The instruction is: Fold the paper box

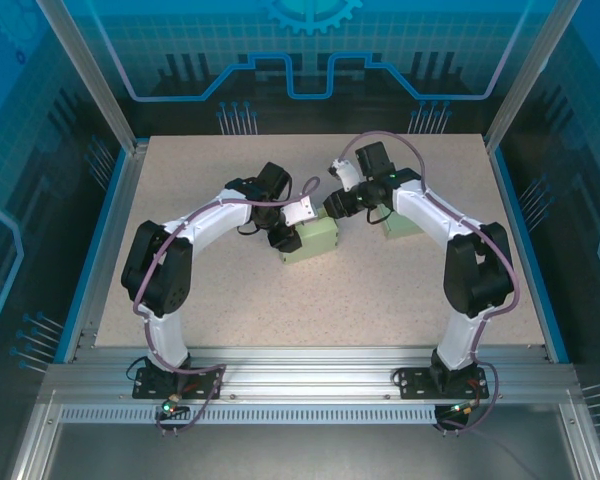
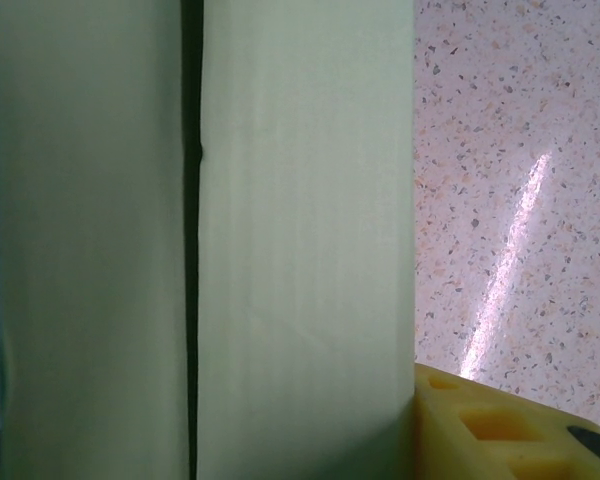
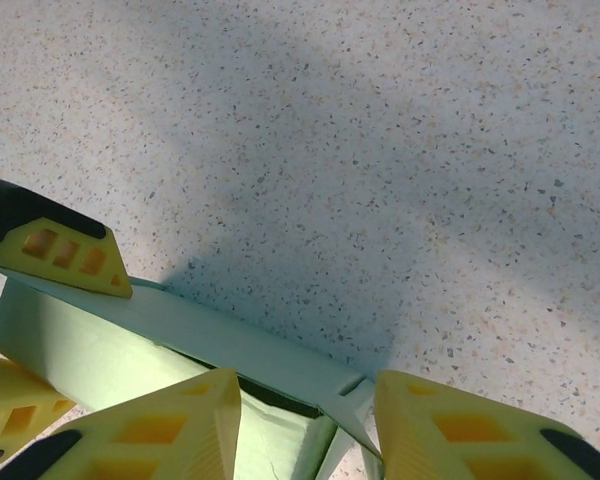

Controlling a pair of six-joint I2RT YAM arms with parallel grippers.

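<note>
Paper box [image 1: 320, 238] clamped in left tool [image 1: 288, 240] (right tool [image 3: 315, 430] apart); second green box [image 1: 400, 224] nearby.

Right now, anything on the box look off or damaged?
Nothing clearly damaged. On the paper box, one end flap sits ajar with a dark gap under it, so that end isn't closed. The left wrist view shows a dark seam between two panels with a small nick, possibly a tear.

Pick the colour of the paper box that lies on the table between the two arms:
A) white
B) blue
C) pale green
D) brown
C: the paper box shows as pale green against the speckled beige table.
</note>
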